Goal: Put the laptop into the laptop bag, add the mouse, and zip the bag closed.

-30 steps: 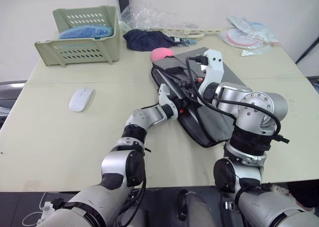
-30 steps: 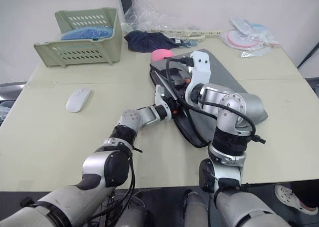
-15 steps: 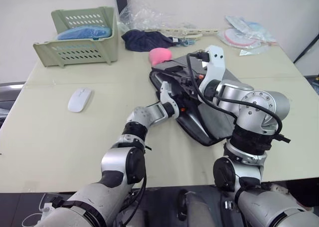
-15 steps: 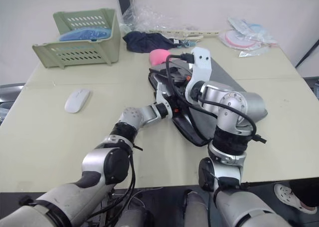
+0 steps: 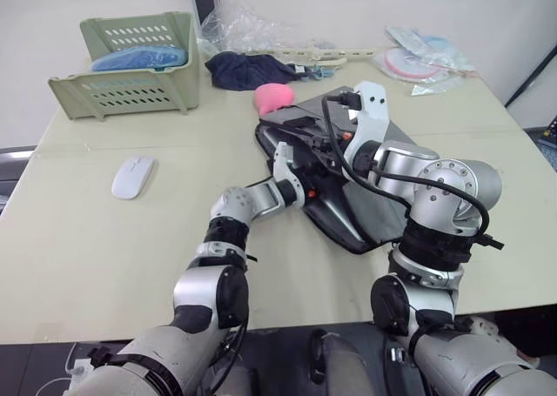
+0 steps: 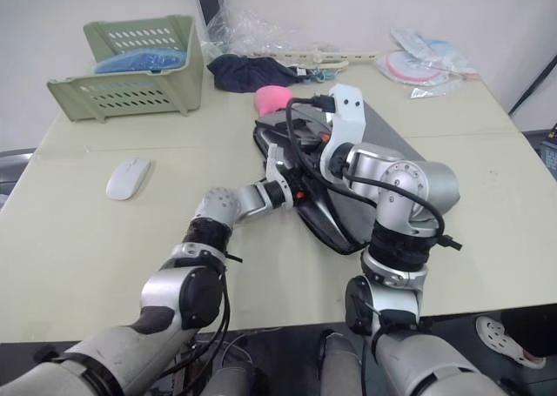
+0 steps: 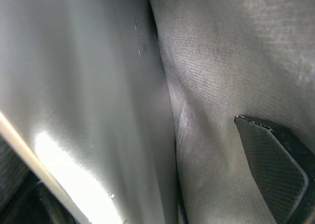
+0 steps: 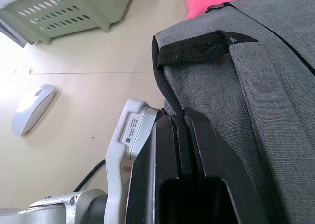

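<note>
right end effector [image 8: 178, 116] pinching laptop bag [image 8: 256, 61] strap, mouse [image 5: 131, 176] apart

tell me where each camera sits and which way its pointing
Left eye view: on the head, looking down over the table, both arms reaching to the bag.
Right eye view: the other eye of that pair, same scene, the mouse lying apart.
Left wrist view: inside the bag beside the laptop, one fingertip showing.
Right wrist view: along the right gripper, shut on the bag's strap.
Shared: the right wrist view and eye views all show the mouse and basket.
</note>
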Controlling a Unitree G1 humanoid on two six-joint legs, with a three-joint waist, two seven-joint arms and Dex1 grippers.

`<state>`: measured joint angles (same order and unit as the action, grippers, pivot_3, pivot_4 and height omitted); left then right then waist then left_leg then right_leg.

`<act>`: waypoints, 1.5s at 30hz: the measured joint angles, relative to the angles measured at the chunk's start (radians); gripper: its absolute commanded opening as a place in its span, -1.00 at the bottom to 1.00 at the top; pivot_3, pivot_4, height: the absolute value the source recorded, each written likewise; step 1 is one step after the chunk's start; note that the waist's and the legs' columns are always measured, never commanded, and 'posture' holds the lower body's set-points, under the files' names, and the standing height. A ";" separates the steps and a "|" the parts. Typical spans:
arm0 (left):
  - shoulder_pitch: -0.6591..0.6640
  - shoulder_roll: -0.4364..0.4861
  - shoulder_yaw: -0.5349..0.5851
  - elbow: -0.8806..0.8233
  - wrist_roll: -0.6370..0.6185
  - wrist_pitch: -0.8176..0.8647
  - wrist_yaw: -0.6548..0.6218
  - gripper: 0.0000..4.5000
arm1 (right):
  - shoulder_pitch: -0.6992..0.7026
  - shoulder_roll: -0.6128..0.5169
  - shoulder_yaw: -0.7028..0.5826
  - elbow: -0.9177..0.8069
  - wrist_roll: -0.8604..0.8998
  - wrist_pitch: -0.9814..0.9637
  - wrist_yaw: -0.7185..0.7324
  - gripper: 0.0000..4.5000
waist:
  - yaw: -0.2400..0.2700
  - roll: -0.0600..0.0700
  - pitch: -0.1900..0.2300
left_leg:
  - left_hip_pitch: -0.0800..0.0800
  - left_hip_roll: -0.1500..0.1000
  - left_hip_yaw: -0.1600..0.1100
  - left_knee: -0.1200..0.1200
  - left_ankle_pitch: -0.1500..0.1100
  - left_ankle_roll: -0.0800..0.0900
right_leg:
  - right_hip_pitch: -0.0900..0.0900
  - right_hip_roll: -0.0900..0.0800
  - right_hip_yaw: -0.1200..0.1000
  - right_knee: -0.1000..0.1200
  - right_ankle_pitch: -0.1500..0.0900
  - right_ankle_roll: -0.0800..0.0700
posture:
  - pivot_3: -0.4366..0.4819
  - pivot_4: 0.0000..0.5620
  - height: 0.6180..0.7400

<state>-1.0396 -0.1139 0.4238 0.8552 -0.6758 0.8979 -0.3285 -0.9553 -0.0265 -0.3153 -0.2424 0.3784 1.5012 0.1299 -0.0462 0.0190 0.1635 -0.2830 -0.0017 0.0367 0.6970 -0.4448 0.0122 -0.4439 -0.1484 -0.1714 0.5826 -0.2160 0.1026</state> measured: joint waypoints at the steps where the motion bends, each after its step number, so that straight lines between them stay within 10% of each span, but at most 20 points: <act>1: 0.004 0.000 -0.001 -0.009 -0.001 0.003 0.002 0.99 | 0.000 0.000 0.001 0.001 0.000 -0.001 0.000 -1.00 | 0.000 0.000 0.000 | 0.000 0.000 0.000 0.000 0.000 0.000 | 0.000 0.000 0.000 0.000 0.000 0.000 | -0.05 -0.47 1.00; 45: 0.050 0.002 -0.045 -0.131 0.003 0.054 0.029 0.99 | 0.000 -0.002 0.004 0.008 0.005 -0.010 0.000 -1.00 | -0.007 0.000 0.000 | 0.000 0.000 0.000 0.000 0.000 0.000 | 0.000 0.000 0.000 0.000 0.000 0.000 | -0.05 -0.47 1.00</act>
<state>-0.9895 -0.1117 0.3790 0.7244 -0.6729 0.9517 -0.2993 -0.9551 -0.0280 -0.3111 -0.2340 0.3837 1.4907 0.1300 -0.0530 0.0191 0.1636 -0.2834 -0.0017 0.0367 0.6971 -0.4448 0.0121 -0.4443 -0.1484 -0.1714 0.5826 -0.2160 0.1026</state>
